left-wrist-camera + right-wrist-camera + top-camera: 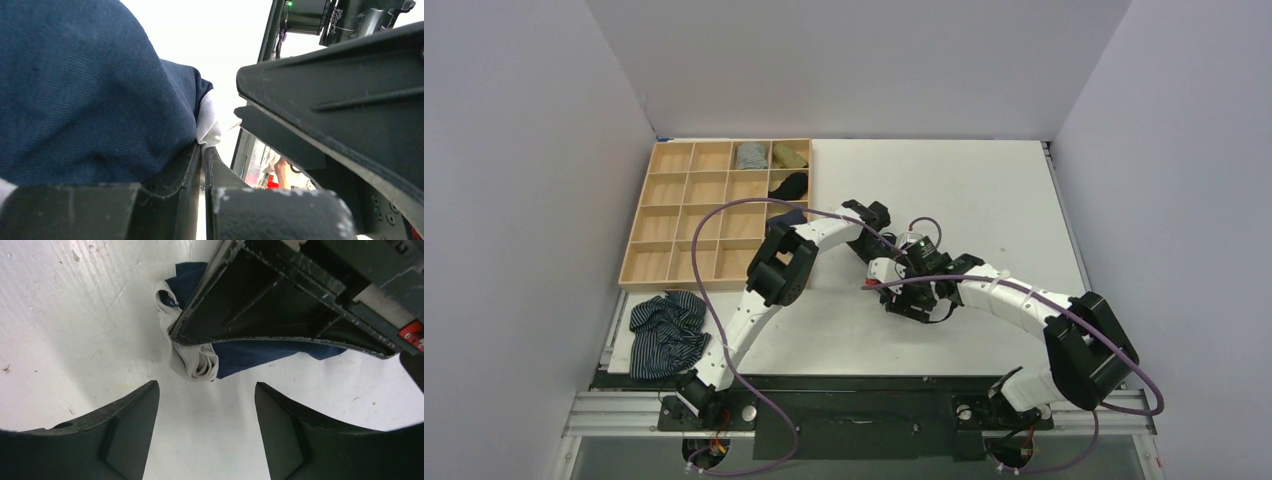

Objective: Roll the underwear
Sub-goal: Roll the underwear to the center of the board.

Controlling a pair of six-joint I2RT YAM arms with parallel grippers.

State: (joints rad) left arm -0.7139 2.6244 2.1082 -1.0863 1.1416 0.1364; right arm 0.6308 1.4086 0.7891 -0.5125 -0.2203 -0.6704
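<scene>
The underwear (260,354) is a navy-blue bundle lying on the white table, with its white waistband curled into a roll (200,365) at the near end. In the left wrist view the navy fabric (90,100) fills the left side. My left gripper (203,147) is shut on its white trim (207,125). The left gripper's fingers (260,305) lie across the bundle in the right wrist view. My right gripper (206,385) is open and empty, just short of the white roll. In the top view both grippers, left (886,262) and right (902,300), meet mid-table and hide the underwear.
A wooden compartment tray (674,190) stands at the back left, with a grey roll (750,155), an olive roll (789,154) and a black sock roll (790,185) in its right cells. A striped garment (667,333) lies crumpled at the front left.
</scene>
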